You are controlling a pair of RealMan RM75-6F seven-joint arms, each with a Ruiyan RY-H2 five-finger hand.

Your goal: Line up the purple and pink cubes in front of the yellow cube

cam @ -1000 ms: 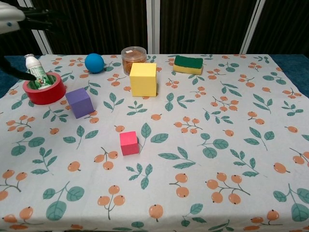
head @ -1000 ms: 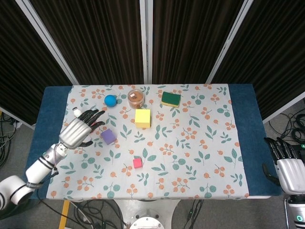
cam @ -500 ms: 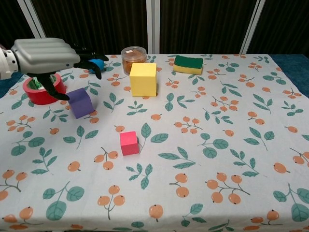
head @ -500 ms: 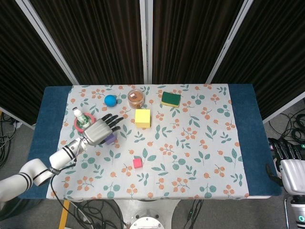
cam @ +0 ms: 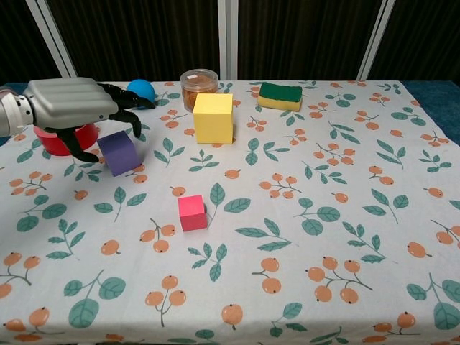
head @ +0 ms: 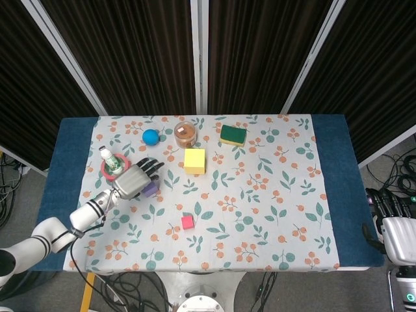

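The purple cube point(head: 151, 190) point(cam: 121, 154) lies left of centre, slightly tilted, under my left hand point(head: 133, 181) point(cam: 68, 104). That hand is open around it, not yet gripping, with the thumb on its left side and the fingers curled down over its top and right edge. The small pink cube point(head: 187, 222) point(cam: 192, 213) sits alone nearer the front. Behind both stands the larger yellow cube point(head: 194, 160) point(cam: 213, 118). My right hand point(head: 396, 227) hangs off the table's right edge, holding nothing, and shows only in the head view.
A red tape roll point(head: 107, 170) point(cam: 50, 140) with a small bottle point(head: 107, 158) in it sits just left of my left hand. A blue ball point(head: 151, 136) point(cam: 141, 88), an orange-filled jar point(head: 186, 133) point(cam: 199, 85) and a green sponge point(head: 233, 134) point(cam: 280, 95) line the back.
My left hand has come in from the left, dropped onto the purple cube and kept its fingers open around it. The cube sits as it did before. The right hand has hardly moved.
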